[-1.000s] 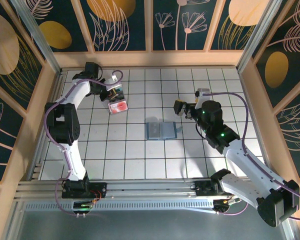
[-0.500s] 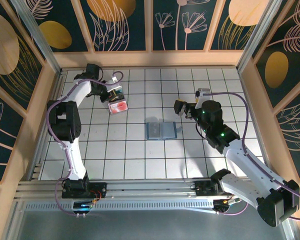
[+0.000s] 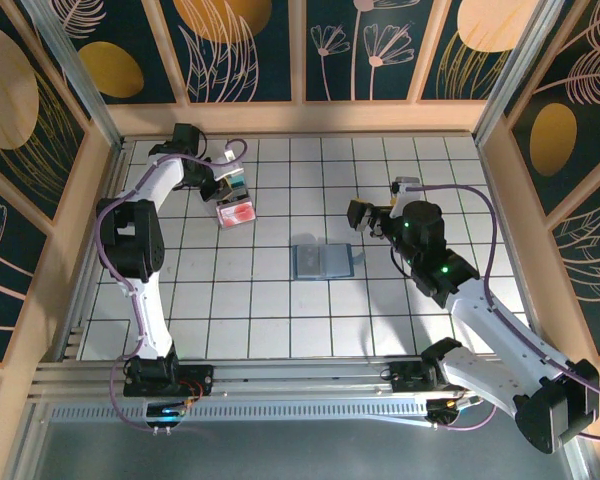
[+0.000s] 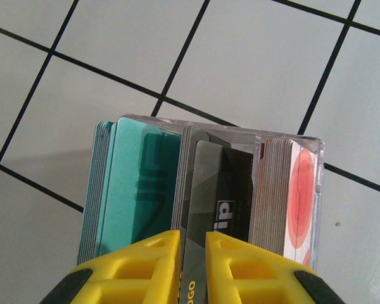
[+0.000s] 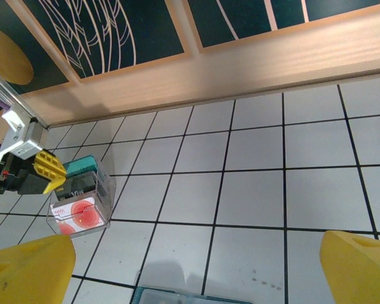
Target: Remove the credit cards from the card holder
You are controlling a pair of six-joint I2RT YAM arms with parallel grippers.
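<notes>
Part open above a dark card inside the clear box, left gripper shows close-up; overhead, right gripper gapes, well apart from that box.

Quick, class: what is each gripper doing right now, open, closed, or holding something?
Left gripper: part open above a dark card standing in the clear box.
Right gripper: open, holding nothing.

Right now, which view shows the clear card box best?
Left wrist: box close up, teal cards, red cards, dark card below the left gripper. Top shows it small; right wrist, far off, lower left.
</notes>
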